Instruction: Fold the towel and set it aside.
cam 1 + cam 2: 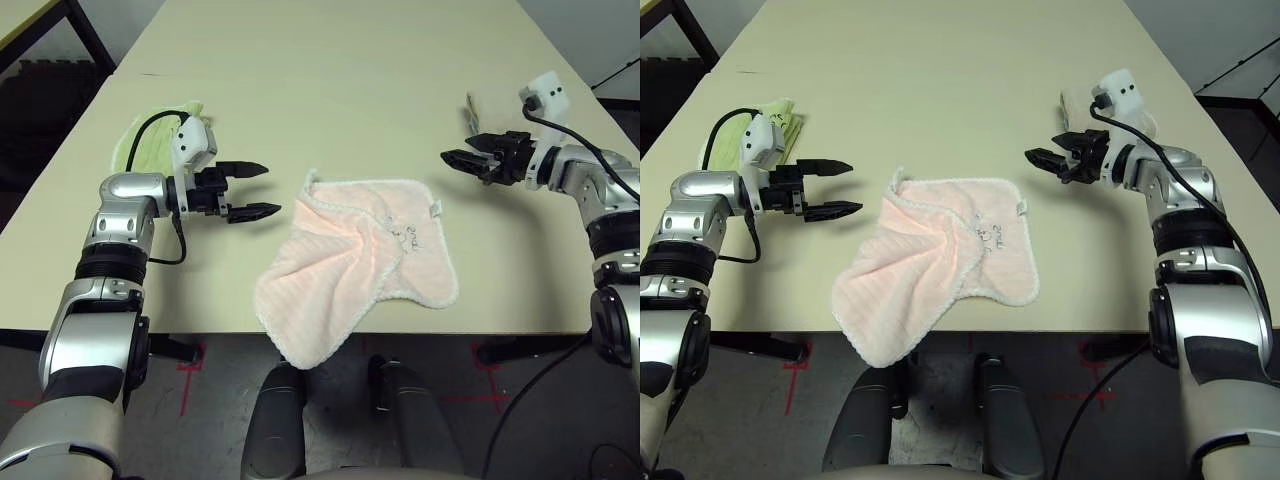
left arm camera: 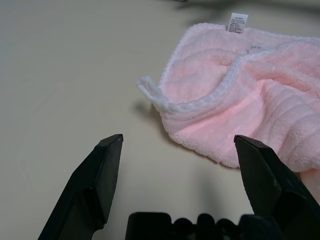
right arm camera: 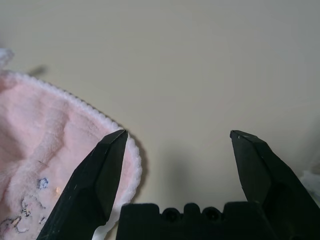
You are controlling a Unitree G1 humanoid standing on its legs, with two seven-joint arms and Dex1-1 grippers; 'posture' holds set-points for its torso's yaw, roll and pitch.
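head stereo pair looking down, wrist cameras low, all sharing the towel [image 1: 355, 255]

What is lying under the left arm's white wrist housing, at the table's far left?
A light green terry towel lies flat on the beige table, partly behind the housing and its black cable. How far the towel extends underneath is hidden.

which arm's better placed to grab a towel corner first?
Left, probably. The left claw is open, beside the towel, pointing at its far-left corner. The right claw is open too, but sits farther beyond the tag corner.
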